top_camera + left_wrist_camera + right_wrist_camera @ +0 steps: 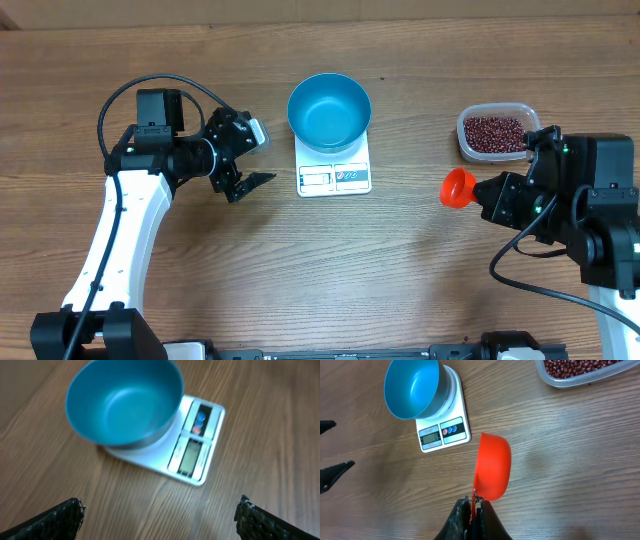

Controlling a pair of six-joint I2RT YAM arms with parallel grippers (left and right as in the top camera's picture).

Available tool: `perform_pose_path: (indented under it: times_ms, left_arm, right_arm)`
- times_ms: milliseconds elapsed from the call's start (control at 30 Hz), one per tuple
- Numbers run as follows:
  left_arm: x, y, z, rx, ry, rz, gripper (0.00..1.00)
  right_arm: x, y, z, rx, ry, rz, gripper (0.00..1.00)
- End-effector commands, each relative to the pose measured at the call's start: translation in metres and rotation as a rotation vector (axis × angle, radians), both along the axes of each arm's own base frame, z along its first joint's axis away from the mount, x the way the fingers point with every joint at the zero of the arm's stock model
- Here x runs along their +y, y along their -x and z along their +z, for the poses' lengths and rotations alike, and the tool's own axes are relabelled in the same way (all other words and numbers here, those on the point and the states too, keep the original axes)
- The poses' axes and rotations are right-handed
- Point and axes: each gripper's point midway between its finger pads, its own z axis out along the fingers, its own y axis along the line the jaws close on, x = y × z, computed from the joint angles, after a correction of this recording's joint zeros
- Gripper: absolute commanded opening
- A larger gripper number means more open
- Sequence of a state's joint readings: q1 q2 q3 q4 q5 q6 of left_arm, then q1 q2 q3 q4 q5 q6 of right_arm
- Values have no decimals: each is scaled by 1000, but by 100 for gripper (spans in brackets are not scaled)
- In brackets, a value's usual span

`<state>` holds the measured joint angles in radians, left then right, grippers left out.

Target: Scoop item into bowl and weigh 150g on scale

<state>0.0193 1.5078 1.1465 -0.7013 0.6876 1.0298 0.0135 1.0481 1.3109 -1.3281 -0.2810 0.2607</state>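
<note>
Awaiting first load: bowl (329, 110) empty on scale (334, 178); beans (494, 131) in tub (463, 140), far right; right claw (475, 505) clenched on empty scoop (492, 466); left claw (248, 157) released.

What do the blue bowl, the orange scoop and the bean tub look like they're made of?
Blue bowl: plastic or coated metal, can't tell which; smooth satin surface with soft highlights.
Orange scoop: probably plastic; even colour, slight gloss.
Tub: clear plastic; beans show through its wall.
</note>
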Motion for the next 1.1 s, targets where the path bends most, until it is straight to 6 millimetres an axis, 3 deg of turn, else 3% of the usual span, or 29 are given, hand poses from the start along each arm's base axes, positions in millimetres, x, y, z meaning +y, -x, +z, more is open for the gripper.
perform_pose_path:
  times_ms: [0,167,400,533,800,900,1067]
  left_arm:
    - [16,-11,-6,-26,-123,42,100]
    - [31,-15,-14,-24,-209,90,100]
    - [33,-15,-14,-24,-222,96,99]
    - [12,-13,-3,-44,-101,30,100]
    - [-42,6,51,-121,282,-203,99]
    - [-50,13,65,-136,366,-258,100]
    - [-51,15,66,-129,379,-264,99]
  right_arm:
    - [-2,-2,8,-30,5,-3,4]
    - [-2,-2,8,-30,5,-3,4]
    - [-1,-1,8,-28,5,-2,4]
    - [-2,-2,8,-28,5,-3,4]
    - [-1,-1,8,-28,5,-2,4]
    - [-1,-1,8,-27,5,-2,4]
    - [-2,-1,8,-26,5,-3,4]
